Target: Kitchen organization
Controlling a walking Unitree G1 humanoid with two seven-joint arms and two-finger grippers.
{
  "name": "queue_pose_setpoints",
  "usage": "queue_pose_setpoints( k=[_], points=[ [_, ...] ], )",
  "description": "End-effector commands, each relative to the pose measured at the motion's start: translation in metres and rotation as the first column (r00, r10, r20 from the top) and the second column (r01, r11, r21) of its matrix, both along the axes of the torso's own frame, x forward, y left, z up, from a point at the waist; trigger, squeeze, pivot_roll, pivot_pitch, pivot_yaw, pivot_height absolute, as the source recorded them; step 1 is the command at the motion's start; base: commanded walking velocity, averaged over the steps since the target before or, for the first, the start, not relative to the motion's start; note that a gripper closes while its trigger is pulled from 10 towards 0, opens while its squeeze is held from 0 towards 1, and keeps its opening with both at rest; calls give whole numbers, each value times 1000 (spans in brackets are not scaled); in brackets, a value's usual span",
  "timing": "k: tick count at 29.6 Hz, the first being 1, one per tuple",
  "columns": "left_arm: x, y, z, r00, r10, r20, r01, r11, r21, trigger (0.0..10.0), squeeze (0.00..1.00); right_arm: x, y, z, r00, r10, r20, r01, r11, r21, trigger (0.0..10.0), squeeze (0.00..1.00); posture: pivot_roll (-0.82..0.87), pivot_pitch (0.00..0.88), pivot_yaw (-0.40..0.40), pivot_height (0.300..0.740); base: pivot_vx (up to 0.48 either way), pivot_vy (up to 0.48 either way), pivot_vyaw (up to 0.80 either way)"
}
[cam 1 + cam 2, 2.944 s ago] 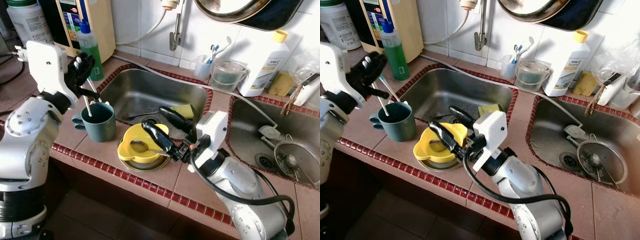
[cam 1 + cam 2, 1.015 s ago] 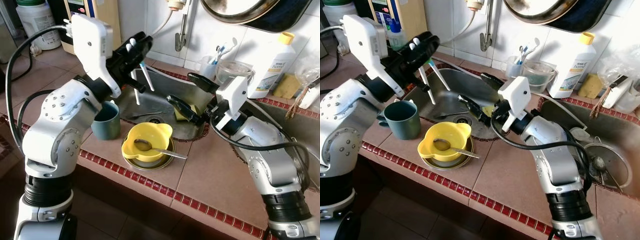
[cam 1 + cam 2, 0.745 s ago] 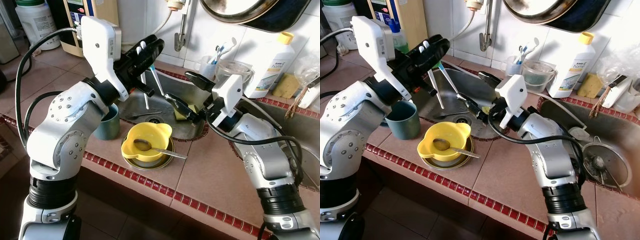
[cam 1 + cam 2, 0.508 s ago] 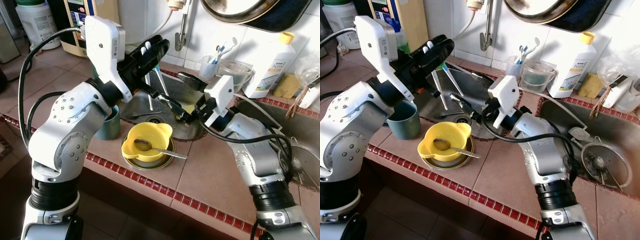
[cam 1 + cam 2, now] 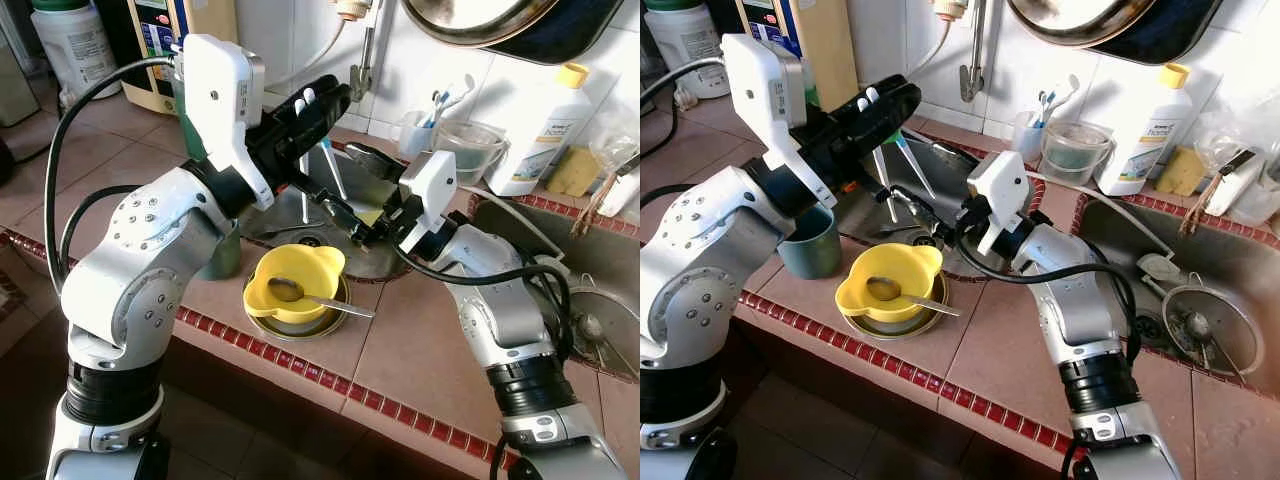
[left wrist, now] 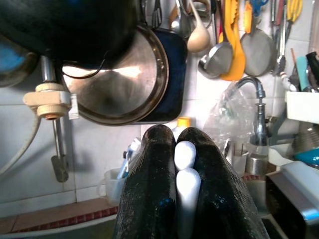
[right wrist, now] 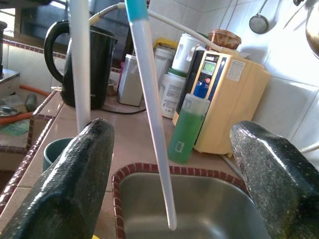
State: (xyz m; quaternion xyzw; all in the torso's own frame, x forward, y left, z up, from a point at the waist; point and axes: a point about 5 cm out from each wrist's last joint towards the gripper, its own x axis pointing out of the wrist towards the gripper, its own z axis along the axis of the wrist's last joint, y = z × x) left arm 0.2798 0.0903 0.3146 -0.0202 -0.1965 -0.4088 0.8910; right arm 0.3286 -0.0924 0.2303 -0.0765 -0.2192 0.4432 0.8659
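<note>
White plastic sticks (image 5: 326, 168) are hanging steeply from the clenched left end effector (image 5: 318, 98), between the released right end effector's (image 7: 172, 164) fingers.

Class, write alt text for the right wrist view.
Two pale toothbrush handles hang between the open black fingers of the right pincer, above a steel sink. Behind stand a green bottle and a black kettle.

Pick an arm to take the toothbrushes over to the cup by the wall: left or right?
Probably right. The left gripper is shut on the toothbrushes over the sink; the right gripper is open just beneath them and sits nearer the toothbrush cup, so a handover looks likely.
</note>
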Motion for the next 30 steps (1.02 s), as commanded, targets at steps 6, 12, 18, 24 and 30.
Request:
queue_pose_setpoints(
  k=[6,12,18,24,30],
  points=[
    [-8,-9,1,999,-53,9,53,998,17,10000,0,4,-2,7,999,-4,35,5,1000,-13,0,0,-132,51,-52,740,0,0,0],
    [-9,-10,0,998,-59,8,59,998,21,10000,0,5,-3,9,999,-7,51,8,1000,-9,0,0,-134,53,-49,740,0,0,0],
    [-9,-10,0,998,-58,6,58,998,27,10000,0,5,-3,13,998,-7,60,7,1000,-3,0,0,-136,58,-47,740,0,0,0],
    [-10,-9,0,999,-48,11,48,998,31,10000,0,5,-3,13,998,-6,61,6,1000,1,0,0,-137,64,-47,740,0,0,0],
    [-11,-9,1,999,-45,18,44,999,29,10000,0,5,-3,14,998,-5,61,4,1000,5,0,0,-139,67,-45,740,0,0,0]
  ],
)
